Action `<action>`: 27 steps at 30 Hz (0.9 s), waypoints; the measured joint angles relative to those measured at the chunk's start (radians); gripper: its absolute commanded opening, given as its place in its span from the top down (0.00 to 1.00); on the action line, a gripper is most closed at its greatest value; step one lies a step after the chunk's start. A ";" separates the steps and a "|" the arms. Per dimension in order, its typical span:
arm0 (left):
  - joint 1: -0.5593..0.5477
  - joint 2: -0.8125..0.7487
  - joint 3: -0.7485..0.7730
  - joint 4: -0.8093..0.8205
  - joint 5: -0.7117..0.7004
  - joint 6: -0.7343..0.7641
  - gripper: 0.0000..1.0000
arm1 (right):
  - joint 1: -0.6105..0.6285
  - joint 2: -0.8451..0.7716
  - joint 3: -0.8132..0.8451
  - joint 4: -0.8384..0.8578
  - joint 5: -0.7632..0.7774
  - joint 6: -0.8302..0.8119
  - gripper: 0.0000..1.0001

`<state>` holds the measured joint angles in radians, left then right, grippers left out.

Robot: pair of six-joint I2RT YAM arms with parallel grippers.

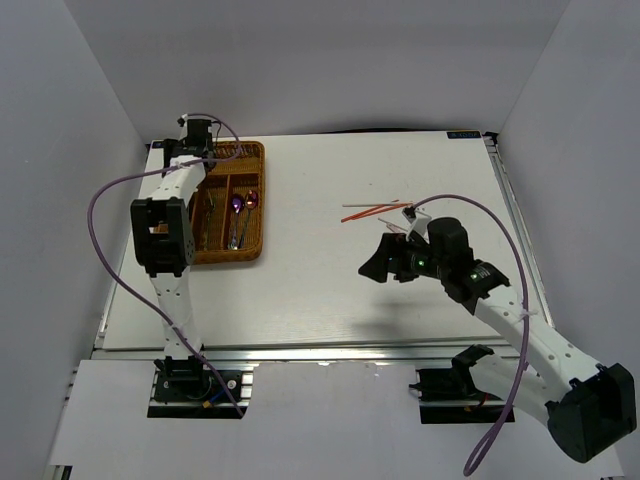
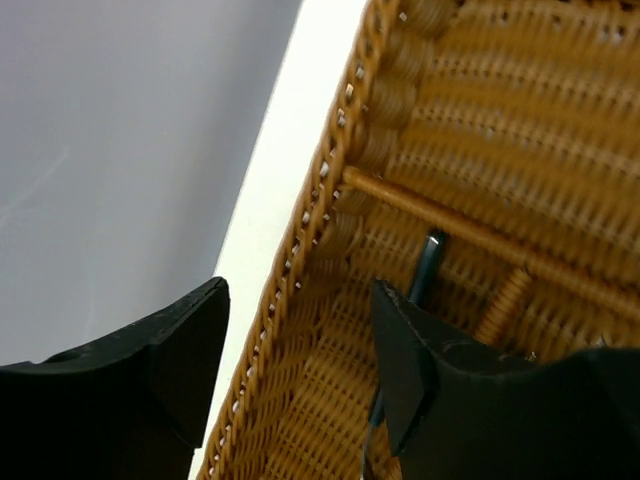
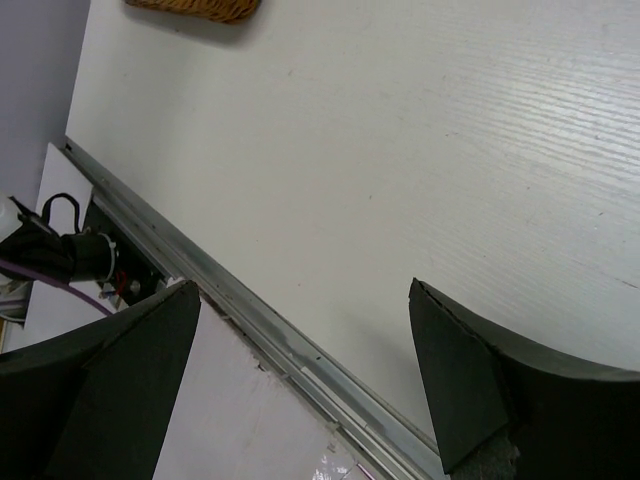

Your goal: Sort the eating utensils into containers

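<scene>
The brown wicker cutlery tray (image 1: pixel 254 160) lies at the table's far left; its rim fills the left wrist view (image 2: pixel 330 190). Purple-rainbow spoons (image 1: pixel 243 203) and other slim utensils lie in its slots. A dark utensil handle (image 2: pixel 428 262) shows in the left wrist view inside the tray. My left gripper (image 1: pixel 197 135) hovers open and empty over the tray's far left corner (image 2: pixel 300 345). Red and white chopsticks (image 1: pixel 372 211) lie on the table at centre right. My right gripper (image 1: pixel 377 262) is open and empty just in front of them, above bare table (image 3: pixel 305 330).
A corner of the tray (image 3: pixel 195 8) shows at the top of the right wrist view. The table's metal front rail (image 3: pixel 250 320) runs across that view. Purple cables (image 1: pixel 110 215) loop beside the left arm. White walls enclose the table.
</scene>
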<state>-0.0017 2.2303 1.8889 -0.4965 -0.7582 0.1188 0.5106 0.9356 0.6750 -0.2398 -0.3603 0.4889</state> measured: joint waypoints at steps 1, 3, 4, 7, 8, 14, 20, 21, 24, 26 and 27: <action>0.000 -0.010 -0.016 0.002 0.015 -0.007 0.28 | 0.000 0.006 0.004 -0.001 0.012 -0.001 0.11; -0.001 -0.043 -0.053 0.003 0.037 -0.019 0.20 | 0.000 0.023 0.010 -0.002 0.031 -0.005 0.11; -0.001 -0.061 -0.065 0.000 0.042 -0.025 0.02 | 0.000 0.031 0.011 -0.003 0.043 -0.008 0.11; -0.001 -0.122 -0.069 -0.018 0.049 -0.064 0.02 | 0.000 0.074 0.034 -0.037 0.112 -0.034 0.11; -0.001 -0.151 -0.069 -0.028 0.055 -0.086 0.02 | -0.001 0.095 0.050 -0.055 0.140 -0.045 0.11; 0.000 -0.470 -0.122 -0.147 0.090 -0.363 0.02 | -0.021 0.274 0.217 -0.169 0.366 -0.162 0.17; 0.000 -1.017 -0.599 -0.086 0.267 -0.510 0.02 | -0.099 0.419 0.288 -0.200 0.481 -0.304 0.29; 0.000 -1.098 -0.689 -0.067 0.299 -0.515 0.02 | -0.122 0.449 0.304 -0.217 0.486 -0.325 0.31; 0.000 -1.252 -0.912 -0.024 0.380 -0.525 0.02 | -0.175 0.535 0.348 -0.240 0.493 -0.383 0.37; 0.000 -1.282 -1.015 0.002 0.433 -0.527 0.02 | -0.196 0.579 0.370 -0.247 0.492 -0.410 0.38; 0.000 -1.283 -1.058 0.010 0.456 -0.527 0.02 | -0.200 0.597 0.379 -0.251 0.495 -0.420 0.38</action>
<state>-0.0021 0.9470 0.8310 -0.4870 -0.3019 -0.4080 0.3103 1.5330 1.0538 -0.4911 0.1345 0.0692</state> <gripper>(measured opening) 0.982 0.622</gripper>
